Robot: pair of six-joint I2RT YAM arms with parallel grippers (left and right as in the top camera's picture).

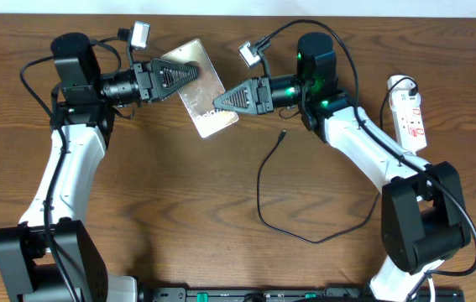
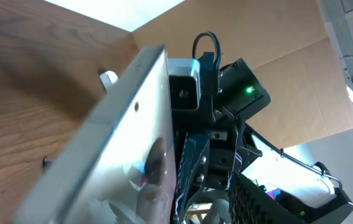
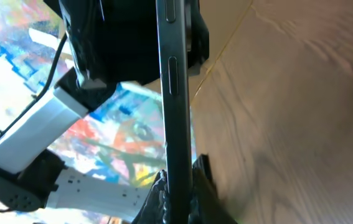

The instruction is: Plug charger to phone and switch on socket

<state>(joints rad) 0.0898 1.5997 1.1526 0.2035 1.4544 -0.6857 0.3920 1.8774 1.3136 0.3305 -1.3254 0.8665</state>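
Observation:
The phone [image 1: 206, 94] is held off the table between both arms, tilted. My right gripper [image 1: 219, 102] is shut on its lower right edge. In the right wrist view the phone [image 3: 175, 93] stands edge-on between the jaws [image 3: 177, 198]. My left gripper [image 1: 192, 74] reaches over the phone's upper left part. In the left wrist view the phone [image 2: 111, 149] fills the left side, and one jaw shows far to the right with a gap beside the phone. The charger [image 1: 260, 189] lies loose on the table, its plug [image 1: 282, 132] just right of the phone. The socket [image 1: 410, 113] lies at the far right.
The socket's black cord loops at its top end [image 1: 399, 82]. The charger cable curves down and right toward the right arm's base [image 1: 422, 218]. The left arm's base [image 1: 49, 256] stands at the bottom left. Bare wood lies between the arms.

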